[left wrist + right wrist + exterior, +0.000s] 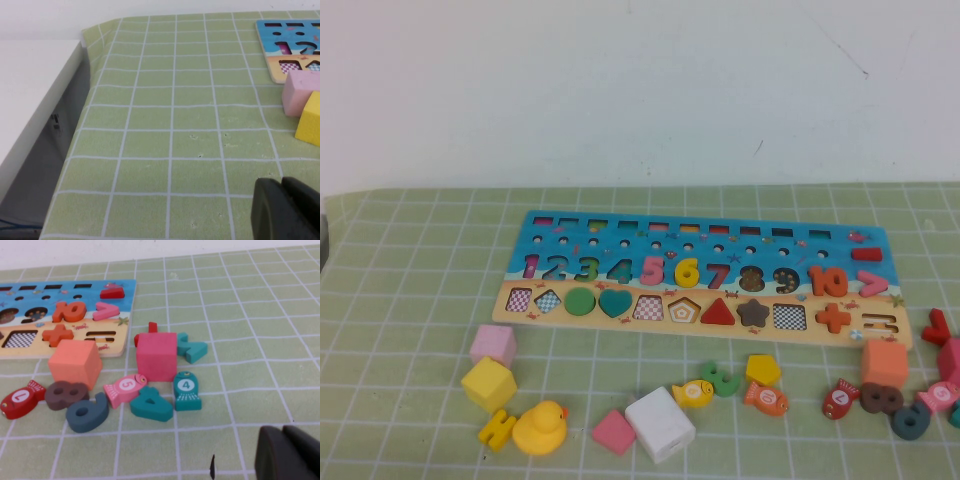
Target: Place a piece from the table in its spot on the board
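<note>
Flat yellow 6 (687,271) sits in the wooden board (520,312); both end effectors are closed.

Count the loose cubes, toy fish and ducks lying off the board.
Cubes: 5
Fish: 5
Ducks: 1
Total: 11
Left gripper out of the high view; right gripper out of it too.

The yellow numeral 6 (687,271) sits flat in its slot on the board (545,229), which lies lengthwise mid-desk, nearer the far edge.
</note>
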Motion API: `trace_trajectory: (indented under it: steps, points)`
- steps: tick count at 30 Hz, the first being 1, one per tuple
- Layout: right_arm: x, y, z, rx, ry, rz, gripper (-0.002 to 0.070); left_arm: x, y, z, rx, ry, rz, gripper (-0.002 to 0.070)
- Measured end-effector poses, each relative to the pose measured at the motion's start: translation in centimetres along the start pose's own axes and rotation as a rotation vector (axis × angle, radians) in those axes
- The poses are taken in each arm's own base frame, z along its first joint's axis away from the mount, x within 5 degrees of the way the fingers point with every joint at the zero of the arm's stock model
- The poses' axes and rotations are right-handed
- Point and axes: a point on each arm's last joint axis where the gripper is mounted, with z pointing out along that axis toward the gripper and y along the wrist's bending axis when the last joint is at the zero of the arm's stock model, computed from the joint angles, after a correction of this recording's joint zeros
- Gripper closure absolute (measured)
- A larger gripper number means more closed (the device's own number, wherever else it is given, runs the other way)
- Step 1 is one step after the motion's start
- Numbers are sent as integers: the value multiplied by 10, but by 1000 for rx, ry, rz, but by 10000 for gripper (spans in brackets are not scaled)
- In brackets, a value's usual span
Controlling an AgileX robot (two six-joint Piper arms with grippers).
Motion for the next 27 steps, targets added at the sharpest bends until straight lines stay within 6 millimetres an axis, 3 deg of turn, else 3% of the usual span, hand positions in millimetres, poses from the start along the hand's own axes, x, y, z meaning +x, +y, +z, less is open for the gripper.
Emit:
trace_trajectory:
  steps: [27]
  points:
    - [0, 0, 0, 0, 0, 0, 679, 0, -1, 0, 8, 0, -13, 677]
